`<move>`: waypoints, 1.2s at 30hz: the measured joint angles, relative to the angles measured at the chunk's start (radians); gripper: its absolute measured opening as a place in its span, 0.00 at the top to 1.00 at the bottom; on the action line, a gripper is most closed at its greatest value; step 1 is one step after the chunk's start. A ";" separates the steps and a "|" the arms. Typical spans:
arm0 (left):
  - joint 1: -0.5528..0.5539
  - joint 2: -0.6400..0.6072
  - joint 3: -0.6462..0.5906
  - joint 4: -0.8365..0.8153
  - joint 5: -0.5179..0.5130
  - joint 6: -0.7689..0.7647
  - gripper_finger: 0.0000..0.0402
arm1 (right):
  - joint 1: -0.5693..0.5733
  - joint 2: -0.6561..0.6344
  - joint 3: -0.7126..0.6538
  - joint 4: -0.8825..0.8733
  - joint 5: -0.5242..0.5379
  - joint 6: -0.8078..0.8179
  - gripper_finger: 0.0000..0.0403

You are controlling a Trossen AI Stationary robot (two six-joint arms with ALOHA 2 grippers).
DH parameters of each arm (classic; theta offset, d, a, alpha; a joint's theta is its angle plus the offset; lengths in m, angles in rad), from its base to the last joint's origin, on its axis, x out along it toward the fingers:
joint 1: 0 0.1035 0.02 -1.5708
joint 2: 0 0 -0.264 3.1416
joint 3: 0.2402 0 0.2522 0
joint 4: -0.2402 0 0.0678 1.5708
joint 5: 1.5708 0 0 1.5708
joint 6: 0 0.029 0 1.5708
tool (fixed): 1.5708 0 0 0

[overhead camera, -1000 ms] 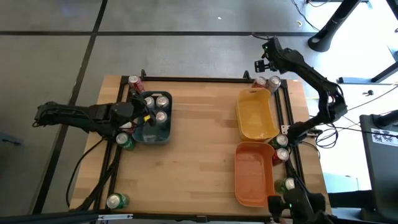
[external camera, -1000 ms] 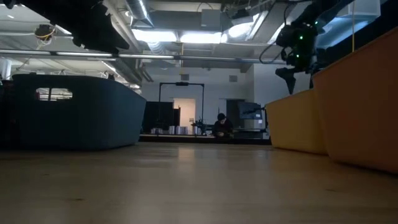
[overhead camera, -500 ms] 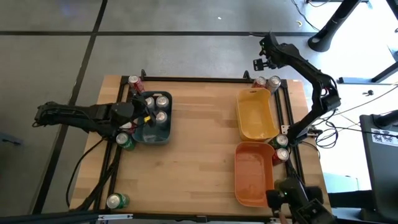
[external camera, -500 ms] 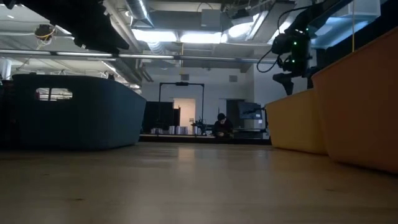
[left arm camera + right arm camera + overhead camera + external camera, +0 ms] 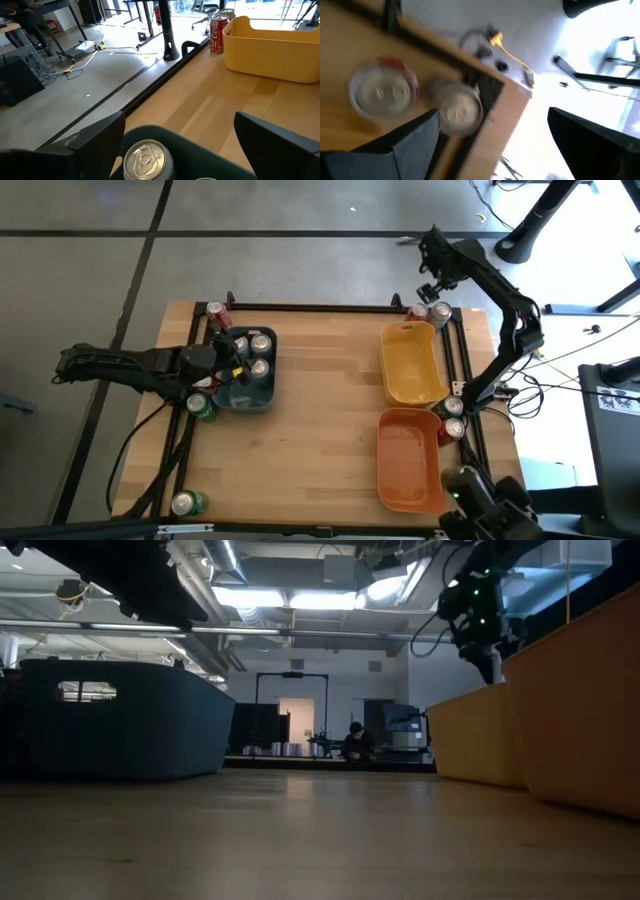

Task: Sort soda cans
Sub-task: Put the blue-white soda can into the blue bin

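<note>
Soda cans: rigid thin metal, probably light, smooth-sided; best gripped across mid-body.

Red can (image 5: 419, 312) and silver can (image 5: 441, 311) at far right desk (image 5: 320, 430) corner, beneath right tool (image 5: 432, 287), fingers apart, empty.

Blue-grey bin (image 5: 245, 395): three silver-topped cans; left tool (image 5: 228, 358) over it, fingers apart.

Yellow bin (image 5: 410, 365), orange bin (image 5: 405, 460): nothing inside.

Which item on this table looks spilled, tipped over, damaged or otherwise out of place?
Nothing stands out. The soda cans I can see stand upright, some in the blue-grey bin, others along the table's edges; the yellow bin and orange bin sit level.
</note>
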 joint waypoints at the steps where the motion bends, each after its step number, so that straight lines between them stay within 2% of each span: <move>1: 0.000 0.000 0.000 -0.002 0.000 -0.001 0.10 | 0.003 0.015 0.000 -0.034 0.016 -0.024 0.09; 6: 0.000 0.002 -0.001 -0.033 0.001 -0.027 0.10 | 0.001 0.080 -0.002 -0.128 0.007 -0.071 0.09; 17: 0.000 0.002 -0.001 -0.056 0.000 -0.048 0.10 | 0.002 0.161 -0.003 -0.117 -0.012 -0.025 0.09; 36: 0.000 0.002 -0.001 -0.069 0.000 -0.049 0.10 | -0.025 0.258 -0.003 -0.092 0.022 -0.077 0.09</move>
